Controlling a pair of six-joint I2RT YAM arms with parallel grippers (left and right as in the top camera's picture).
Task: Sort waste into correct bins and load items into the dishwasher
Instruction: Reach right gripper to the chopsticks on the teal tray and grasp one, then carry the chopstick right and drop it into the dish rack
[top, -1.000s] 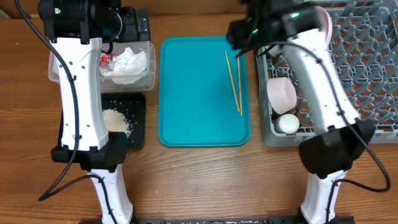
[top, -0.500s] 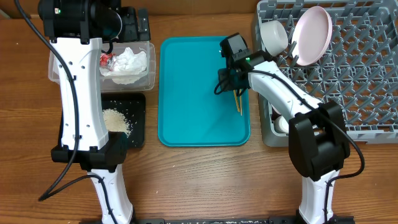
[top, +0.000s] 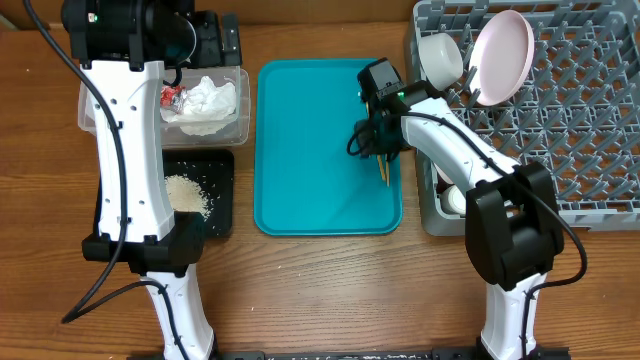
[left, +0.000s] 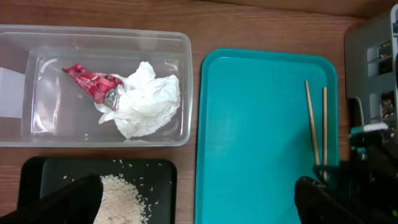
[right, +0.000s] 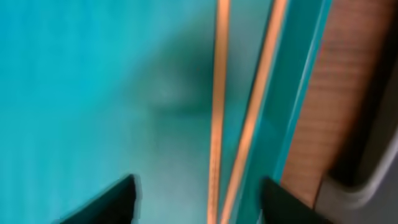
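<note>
Two wooden chopsticks (right: 217, 106) lie side by side along the right edge of the teal tray (top: 310, 150). My right gripper (right: 199, 199) is open, low over them, one finger on each side; in the overhead view it (top: 376, 140) hides most of them. My left gripper (left: 199, 208) is wide open and empty, high above the clear tub (left: 186, 81). The tub holds the red-and-silver wrapper (left: 93, 84) and the white napkin (left: 149, 102). Rice (top: 187, 193) lies in the black tray (top: 222, 165). The pink plate (top: 503, 55) and pale bowl (top: 440, 58) stand in the grey dish rack (top: 600, 150).
A small white cup (top: 458, 200) shows in the rack's front-left corner, partly behind my right arm. The rack's left wall stands close to the teal tray's right rim. Bare wooden table lies in front of the trays.
My right arm has swung from above the rack down to the chopsticks on the teal tray, uncovering the plate and bowl. The left arm has not moved.
</note>
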